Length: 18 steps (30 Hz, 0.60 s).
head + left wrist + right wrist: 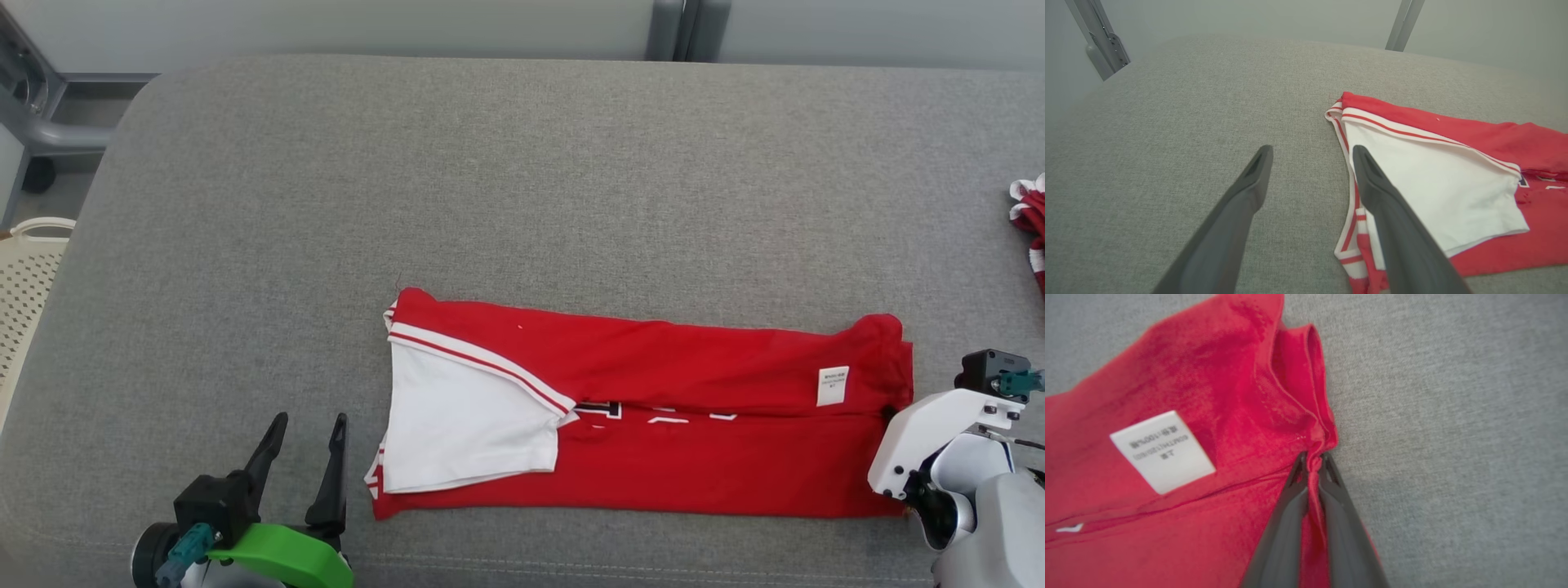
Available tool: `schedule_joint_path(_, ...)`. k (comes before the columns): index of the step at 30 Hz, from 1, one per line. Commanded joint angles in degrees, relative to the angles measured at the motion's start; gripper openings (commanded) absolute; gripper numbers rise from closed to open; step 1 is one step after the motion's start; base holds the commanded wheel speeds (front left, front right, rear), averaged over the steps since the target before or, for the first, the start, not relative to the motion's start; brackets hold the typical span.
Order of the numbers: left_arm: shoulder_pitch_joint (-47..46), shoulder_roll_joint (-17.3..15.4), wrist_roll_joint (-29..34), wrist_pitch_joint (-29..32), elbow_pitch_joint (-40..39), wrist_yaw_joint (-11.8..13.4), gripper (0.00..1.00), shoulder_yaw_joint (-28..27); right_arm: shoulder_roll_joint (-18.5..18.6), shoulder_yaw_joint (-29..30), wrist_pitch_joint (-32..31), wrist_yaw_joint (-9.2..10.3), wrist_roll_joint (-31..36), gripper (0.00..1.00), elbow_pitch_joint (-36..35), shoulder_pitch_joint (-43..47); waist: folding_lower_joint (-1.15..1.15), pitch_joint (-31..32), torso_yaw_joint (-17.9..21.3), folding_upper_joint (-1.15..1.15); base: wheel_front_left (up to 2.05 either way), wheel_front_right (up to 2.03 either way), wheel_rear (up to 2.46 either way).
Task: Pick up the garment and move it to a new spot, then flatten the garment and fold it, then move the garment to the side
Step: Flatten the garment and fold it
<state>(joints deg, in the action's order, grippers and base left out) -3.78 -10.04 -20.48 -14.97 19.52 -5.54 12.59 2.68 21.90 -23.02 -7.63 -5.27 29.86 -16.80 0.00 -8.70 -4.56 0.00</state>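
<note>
The red garment [669, 400] with white, red-striped sleeve [465, 425] lies folded into a long strip on the grey cushion [490, 188]. A white label [833, 385] sits near its right end. My left gripper [309, 425] stands open just left of the garment's left edge, nothing between its fingers; in the left wrist view the left gripper [1312, 153] has one finger [1392, 228] over the striped hem of the garment [1453, 183]. My right gripper [1312, 459] is shut on a pinch of red cloth at the right edge of the garment [1188, 498], next to the label [1162, 451].
Another red and white cloth [1030, 224] lies at the cushion's right edge. A cream perforated basket [28, 278] stands off the left side. Grey metal frame legs [690, 28] rise behind the cushion. Bare cushion stretches behind and left of the garment.
</note>
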Motion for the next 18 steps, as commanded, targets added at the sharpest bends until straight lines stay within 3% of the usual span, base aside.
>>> schedule_joint_path(1, -0.67, -0.11, -0.11, -0.30, 0.10, -0.05, 1.00, -0.27, 0.36, 1.14, 0.02, 0.27, 0.57, 0.00, 1.21, 0.55, 0.00, 0.25, 0.15, 0.00, 0.00, 0.00, 0.00)
schedule_joint_path(8, 0.20, 0.20, -0.40, -0.30, 0.64, -0.06, 1.00, -0.08, 0.47, 4.60, -0.15, 0.27, 0.03, 0.00, 0.00, -0.23, 0.00, 1.33, 0.79, 0.00, 0.00, 0.00, 0.00)
schedule_joint_path(18, 0.86, 0.36, -0.56, -0.26, 0.73, 0.03, 1.00, -0.04, 0.40, 13.55, -2.30, 0.21, 3.87, 0.00, -8.21, 1.38, 0.00, 2.93, 1.62, 0.00, 0.00, 0.00, 0.00)
